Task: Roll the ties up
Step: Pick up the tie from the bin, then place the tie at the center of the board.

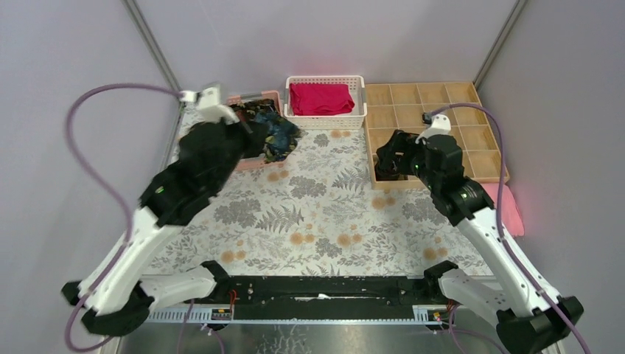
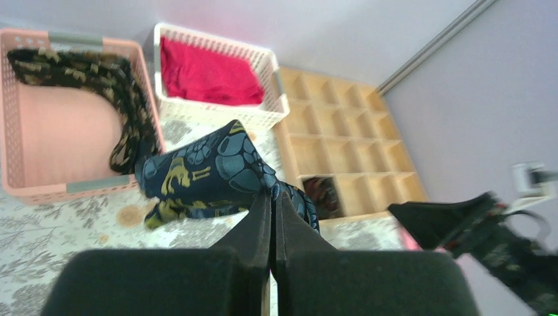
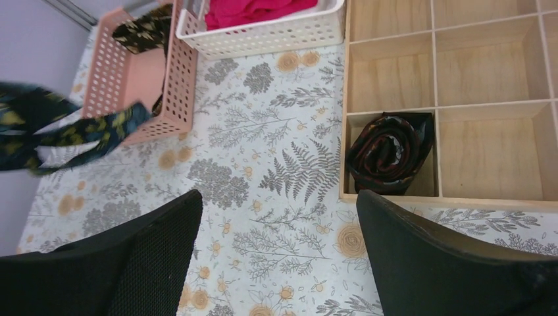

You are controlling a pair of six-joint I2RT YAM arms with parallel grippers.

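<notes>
My left gripper (image 2: 273, 194) is shut on a black tie with a blue-teal and gold pattern (image 2: 210, 171), pinching one end; the rest hangs in a bunch above the pink basket (image 2: 20, 131). A second tie, gold-brown on black (image 2: 99, 72), lies draped inside that basket. In the top view the left gripper (image 1: 254, 136) holds the blue-teal tie (image 1: 281, 140) over the basket's right side. A dark rolled tie (image 3: 389, 153) sits in the front-left compartment of the wooden organizer (image 3: 487, 105). My right gripper (image 3: 279, 201) is open above that compartment, holding nothing.
A white basket (image 1: 324, 118) with a folded red cloth (image 1: 320, 98) stands at the back between the pink basket and the organizer. A pink towel (image 1: 508, 210) lies right of the right arm. A floral tablecloth (image 1: 317, 214) covers the table.
</notes>
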